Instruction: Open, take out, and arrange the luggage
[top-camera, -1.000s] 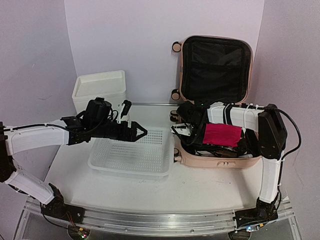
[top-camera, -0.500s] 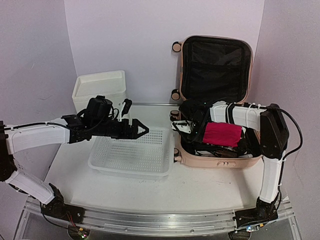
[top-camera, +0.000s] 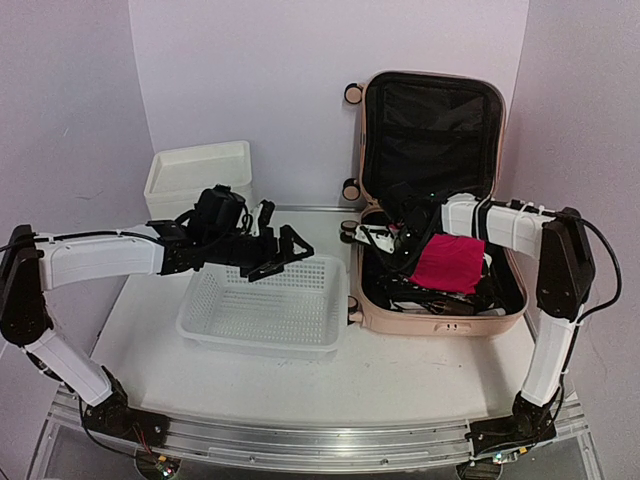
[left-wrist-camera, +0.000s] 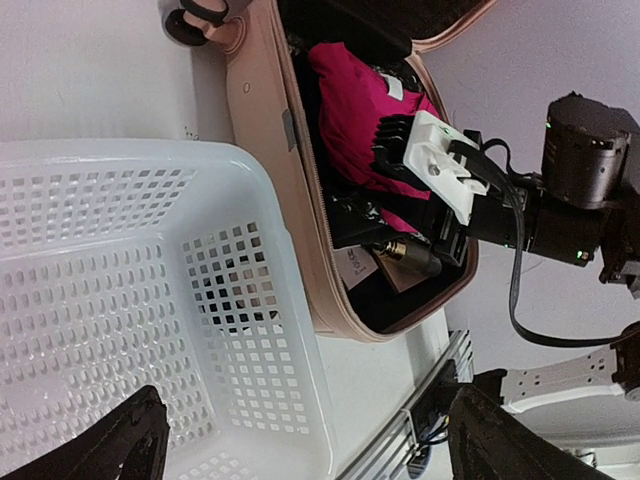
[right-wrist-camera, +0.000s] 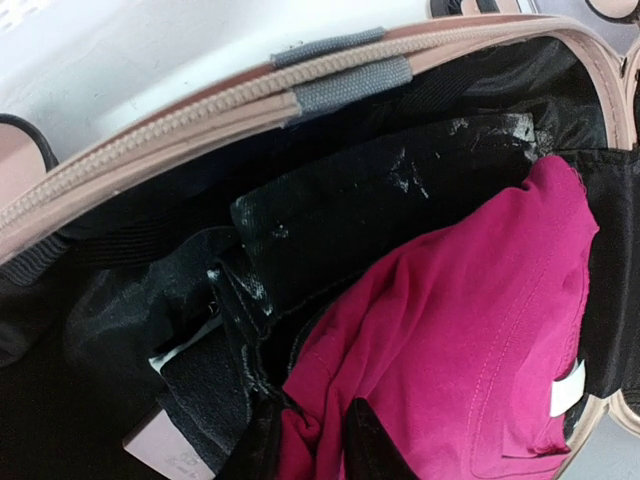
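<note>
Left jaws gape wide and hold nothing, hanging over the far side of the white basket (top-camera: 258, 318). Their dark fingertips (left-wrist-camera: 135, 445) are spread to either edge of the wrist view, with the basket's holed floor beneath. Right jaws are drawn narrow inside the suitcase (top-camera: 440, 322), where the two fingers (right-wrist-camera: 370, 450) pinch a fold of the pink garment (right-wrist-camera: 470, 330) between them. The suitcase sits on the right of the surface (top-camera: 400, 375), just beside the basket's right rim. Its lid stands upright against the back wall with the black lining facing the room. Its lower half is stuffed: the pink garment lies on top toward the right, with dark clothes and other black odds packed round it. A white drawer unit (top-camera: 195, 175) stands at the back left, behind the basket.
</note>
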